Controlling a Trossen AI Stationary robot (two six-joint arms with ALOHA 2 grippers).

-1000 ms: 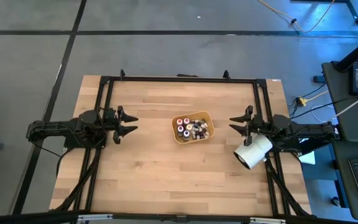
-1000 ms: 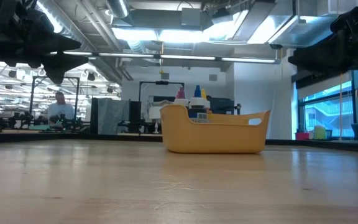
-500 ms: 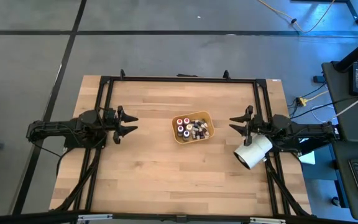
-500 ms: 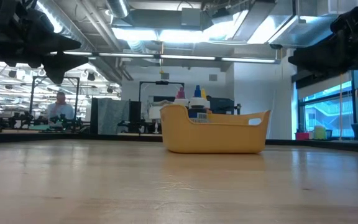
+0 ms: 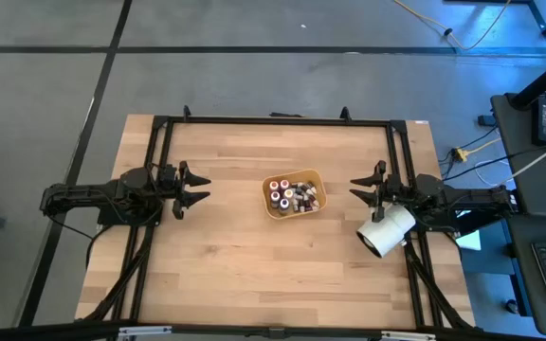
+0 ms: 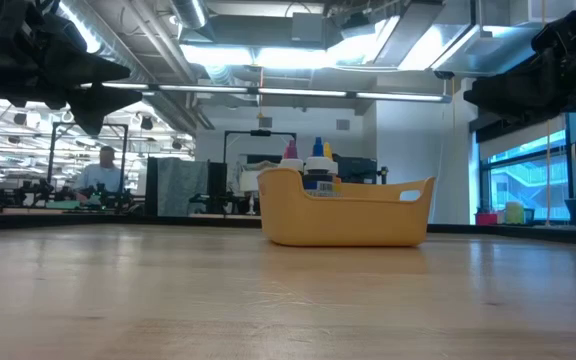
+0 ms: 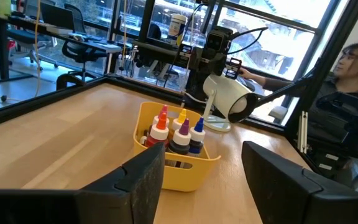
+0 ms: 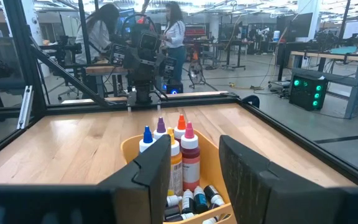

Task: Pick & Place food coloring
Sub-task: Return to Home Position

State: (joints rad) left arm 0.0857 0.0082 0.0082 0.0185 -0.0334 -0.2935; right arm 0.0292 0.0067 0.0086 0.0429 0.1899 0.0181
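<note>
Matte black jointed arms point(image 5: 83, 199), forked left end effector point(image 5: 201, 188), forked right end effector point(image 5: 354, 188), broad flat fingers point(image 7: 145, 177)

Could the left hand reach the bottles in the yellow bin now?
Probably yes: the left hand, open, faces the yellow bin across bare tabletop, and the food coloring bottles stand uncovered in it.

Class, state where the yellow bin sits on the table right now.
High view: the bin sits near the table's middle, between the left gripper and the right gripper, nearer the right one, with bottles inside it.
</note>
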